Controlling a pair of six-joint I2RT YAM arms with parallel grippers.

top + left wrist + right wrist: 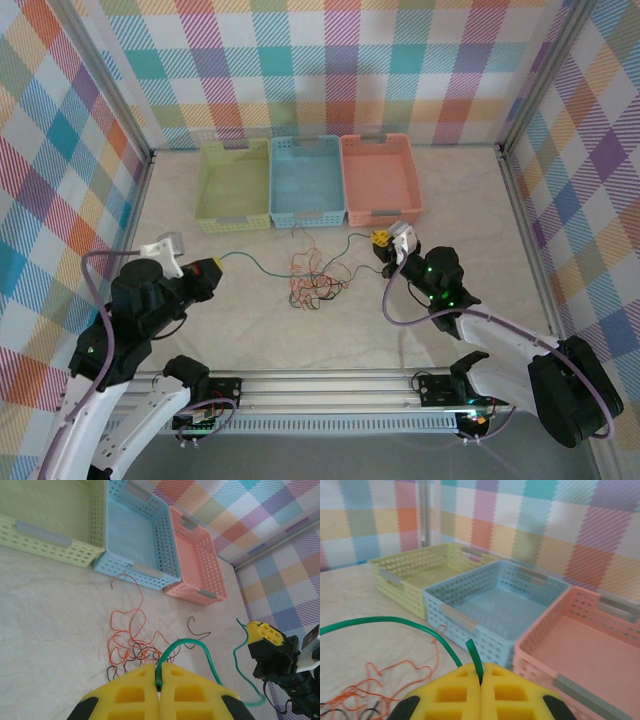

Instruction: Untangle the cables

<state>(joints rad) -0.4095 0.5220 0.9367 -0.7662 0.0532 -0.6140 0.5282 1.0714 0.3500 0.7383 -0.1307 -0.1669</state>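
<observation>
Green cable (187, 641) in left gripper (159, 687), right gripper (481, 680)

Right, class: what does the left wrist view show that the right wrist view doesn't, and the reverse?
Left wrist, not right wrist: the left pincer, shut on one end of the green cable. Right wrist, not left wrist: the upright metal post in the far corner. Both: the right pincer, shut on that cable's other end, the orange cable, the green basket, blue basket and pink basket.
</observation>
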